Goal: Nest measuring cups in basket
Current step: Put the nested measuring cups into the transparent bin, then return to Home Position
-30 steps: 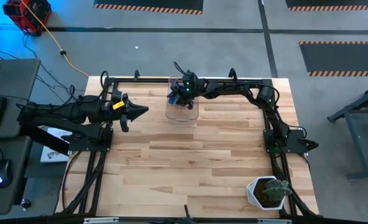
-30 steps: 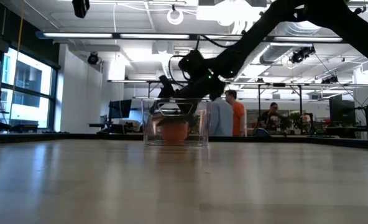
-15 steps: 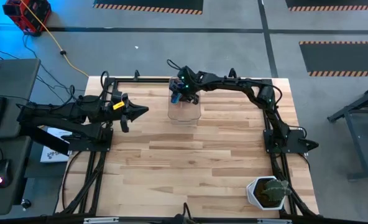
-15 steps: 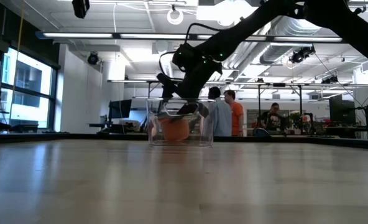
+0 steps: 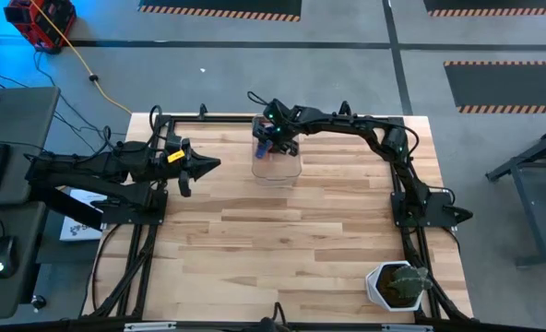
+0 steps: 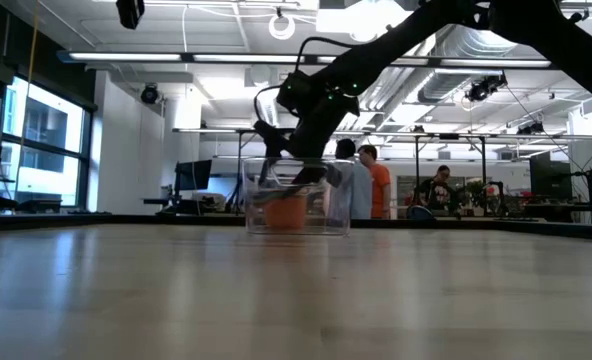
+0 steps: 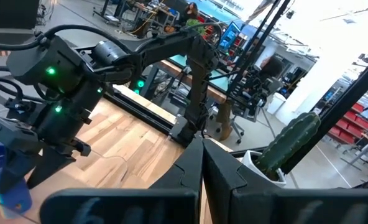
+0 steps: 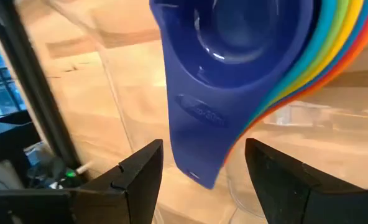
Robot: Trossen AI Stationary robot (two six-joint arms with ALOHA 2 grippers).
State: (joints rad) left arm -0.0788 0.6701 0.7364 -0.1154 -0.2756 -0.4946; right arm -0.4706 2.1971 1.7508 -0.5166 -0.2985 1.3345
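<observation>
The measuring cups [image 8: 234,74] sit nested in one stack inside the clear basket [image 5: 278,169], the blue one innermost, with rainbow rims around it. In the low view the stack's orange underside [image 6: 288,212] shows through the basket's wall [image 6: 332,205]. My right gripper [image 5: 275,143] slants down into the basket from its far side and is open. The blue cup's handle [image 8: 196,124] lies between its fingers with a gap on each side. My left gripper [image 5: 213,165] is shut, held level above the table's left part. My right gripper reaches into the basket with its fingers [image 8: 140,180] on either side of the blue handle, apart from it. Whether a finger touches the basket's wall, I cannot tell.
A white pot with a cactus [image 5: 397,286] stands at the table's near right corner. Black frame rails run along the table's left, far and right edges. People stand in the room beyond the table.
My right gripper has moved a little sideways and tipped, staying open. The basket, with the cup stack in it, has slid a short way toward the table's right edge.
</observation>
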